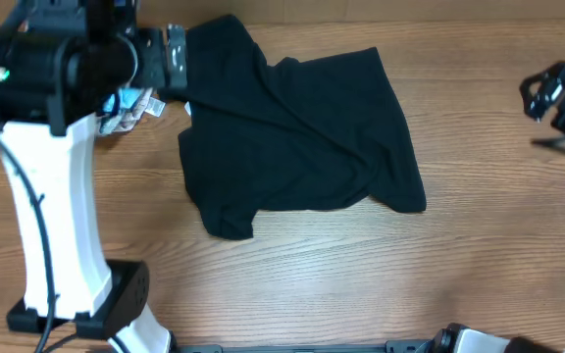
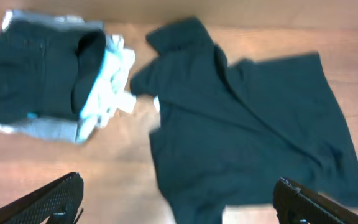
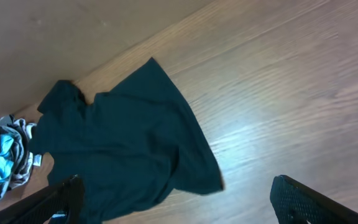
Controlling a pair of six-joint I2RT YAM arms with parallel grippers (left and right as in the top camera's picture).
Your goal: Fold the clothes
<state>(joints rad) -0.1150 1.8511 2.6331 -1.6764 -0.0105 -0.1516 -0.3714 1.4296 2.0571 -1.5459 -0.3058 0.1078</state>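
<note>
left hand (image 2: 179,200) open over shirt (image 2: 241,124), right hand (image 3: 179,199) open

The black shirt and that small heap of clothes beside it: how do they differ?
The black shirt lies spread out and creased; the heap is bunched into a compact bundle. The shirt covers far more of the table than the heap. The shirt is one dark colour throughout, while the heap mixes dark, light-blue and pale fabric. Both are soft cloth resting on the wooden table.
</note>
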